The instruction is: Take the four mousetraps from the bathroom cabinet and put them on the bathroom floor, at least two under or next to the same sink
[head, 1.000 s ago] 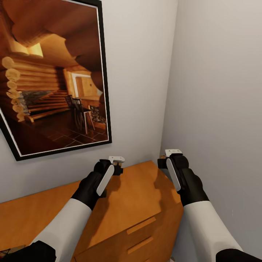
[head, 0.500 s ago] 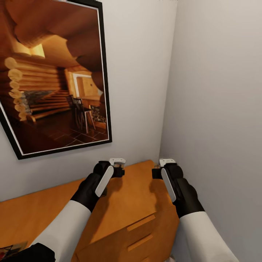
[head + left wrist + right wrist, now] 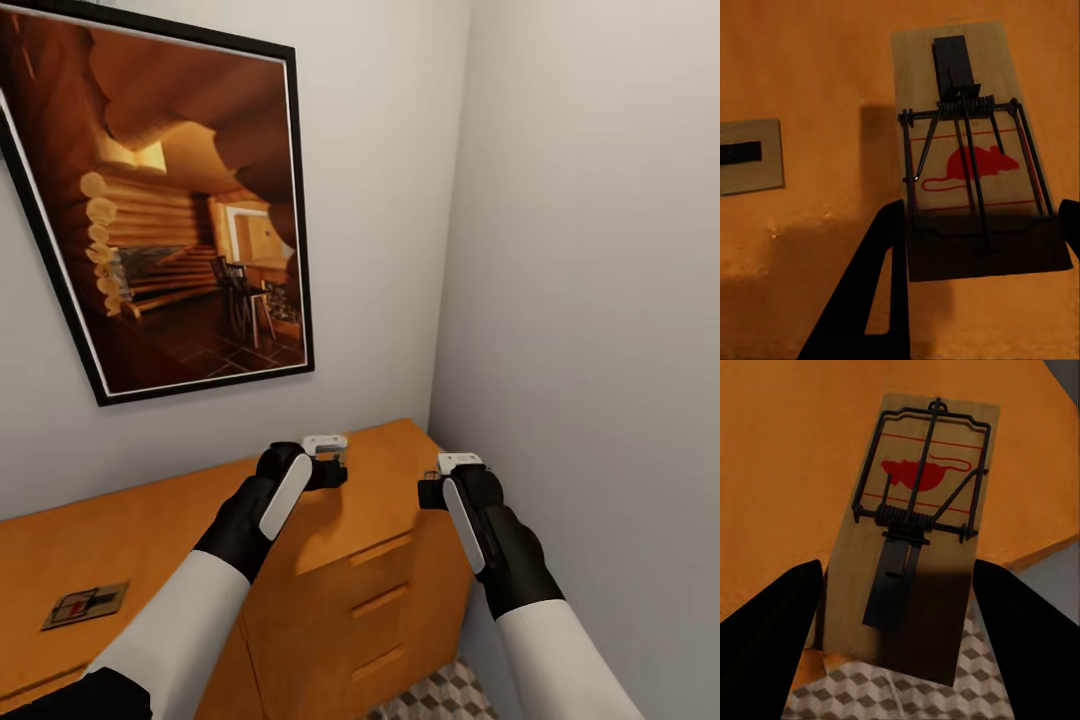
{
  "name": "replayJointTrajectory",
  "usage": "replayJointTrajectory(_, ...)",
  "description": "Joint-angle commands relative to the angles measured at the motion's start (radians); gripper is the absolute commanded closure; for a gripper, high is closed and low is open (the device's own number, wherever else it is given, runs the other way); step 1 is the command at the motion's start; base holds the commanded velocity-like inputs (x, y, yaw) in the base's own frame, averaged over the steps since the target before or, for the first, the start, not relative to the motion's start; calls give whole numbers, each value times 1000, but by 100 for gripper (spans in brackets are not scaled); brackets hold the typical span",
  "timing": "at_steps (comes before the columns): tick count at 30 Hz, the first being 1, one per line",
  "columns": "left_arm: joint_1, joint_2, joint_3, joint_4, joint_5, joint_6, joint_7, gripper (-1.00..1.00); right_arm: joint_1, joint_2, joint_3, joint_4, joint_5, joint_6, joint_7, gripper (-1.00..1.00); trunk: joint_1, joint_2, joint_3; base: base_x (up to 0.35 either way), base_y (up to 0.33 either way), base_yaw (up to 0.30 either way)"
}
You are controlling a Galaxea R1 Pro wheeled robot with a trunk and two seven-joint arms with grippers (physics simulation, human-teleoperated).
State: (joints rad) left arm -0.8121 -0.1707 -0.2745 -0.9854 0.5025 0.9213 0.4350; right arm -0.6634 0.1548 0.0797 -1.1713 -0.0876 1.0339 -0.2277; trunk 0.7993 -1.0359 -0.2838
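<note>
Seemingly gripped: tan mousetrap [image 3: 911,540], black wire, red mouse mark

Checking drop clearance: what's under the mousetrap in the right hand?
In the right wrist view, the mousetrap held in the right hand hangs past the cabinet edge: orange top beneath its far end, cube-patterned bathroom floor below its near end. What lies directly behind the board is covered.
</note>
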Motion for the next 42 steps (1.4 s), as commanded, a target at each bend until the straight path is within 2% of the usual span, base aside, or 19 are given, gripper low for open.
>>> replayJointTrajectory(1,-1,0,-2,-1,10,2,10,100,-1,0,1,-1,-9,3,-9,100,0,-1,-1,-335,0,0)
replayJointTrajectory(42,-1,0,-3,-1,11,2,10,100,-1,0,0,-1,-9,2,-10,100,0,-1,-1,-335,0,0)
